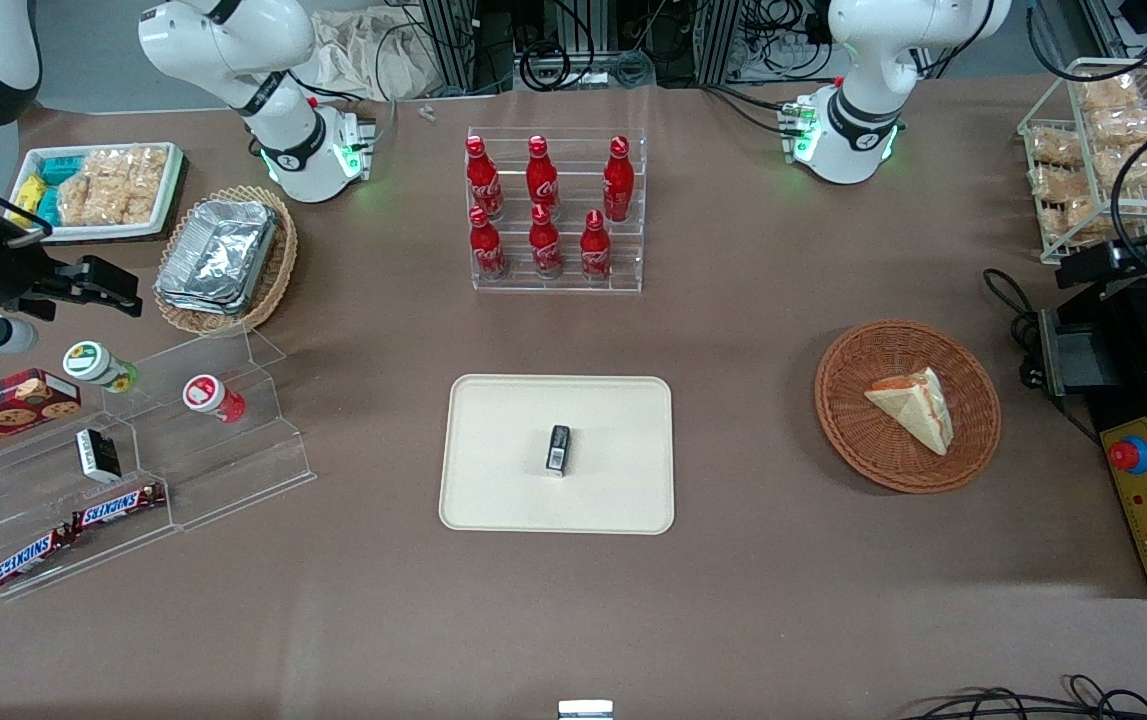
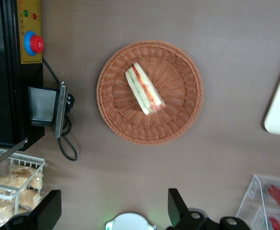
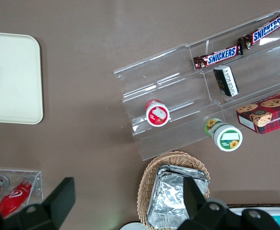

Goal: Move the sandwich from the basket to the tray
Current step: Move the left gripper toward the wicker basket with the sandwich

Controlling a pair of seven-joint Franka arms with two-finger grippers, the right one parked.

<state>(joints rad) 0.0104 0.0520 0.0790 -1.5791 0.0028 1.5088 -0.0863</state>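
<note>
Off to one side, spread gripper (image 2: 112, 211) jaws; triangular sandwich (image 2: 145, 88) (pale bread) in round woven basket (image 2: 178, 115).

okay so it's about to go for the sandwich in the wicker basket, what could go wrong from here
The open left gripper hangs off to one side of the round reddish-brown wicker basket.

1. The triangular beige sandwich lies at a slant; fingers not turned to match may nudge it instead of clamping it.
2. Its soft bread may squash or shed the red filling.
3. A small black packet lies mid-way on the cream rectangular tray; the sandwich could land on it.
</note>
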